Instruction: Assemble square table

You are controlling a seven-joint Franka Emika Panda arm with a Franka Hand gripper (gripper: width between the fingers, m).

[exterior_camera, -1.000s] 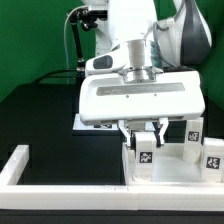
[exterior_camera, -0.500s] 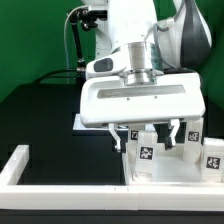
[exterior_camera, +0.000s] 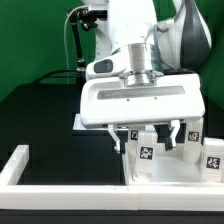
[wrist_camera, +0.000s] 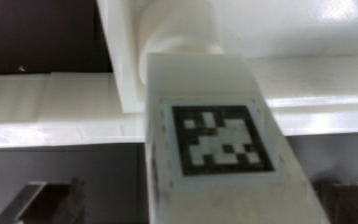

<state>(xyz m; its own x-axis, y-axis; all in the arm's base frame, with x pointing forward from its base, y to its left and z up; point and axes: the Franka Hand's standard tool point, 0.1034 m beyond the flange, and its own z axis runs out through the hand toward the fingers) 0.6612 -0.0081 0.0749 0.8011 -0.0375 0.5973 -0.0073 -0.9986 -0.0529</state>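
Note:
A white leg block (exterior_camera: 146,155) with a black-white tag stands upright on the white square table slab (exterior_camera: 165,174) at the exterior view's lower right. My gripper (exterior_camera: 148,140) is open, with one finger on each side of the leg and a gap to it on both sides. In the wrist view the tagged leg (wrist_camera: 217,130) fills the middle, the dark fingertips (wrist_camera: 51,203) stand apart from it near the corners, and the slab's rim (wrist_camera: 51,110) lies behind. Two more tagged legs (exterior_camera: 192,136) (exterior_camera: 213,155) stand to the exterior view's right.
A long white border bar (exterior_camera: 60,187) runs along the front, with a raised end (exterior_camera: 17,160) at the exterior view's left. The marker board (exterior_camera: 88,123) lies partly hidden under my hand. Black table surface (exterior_camera: 40,115) stretches to the left.
My fingers were shut on the leg one second ago and have since spread apart, letting it go. The leg stands where it was. Nothing has moved in the last half second.

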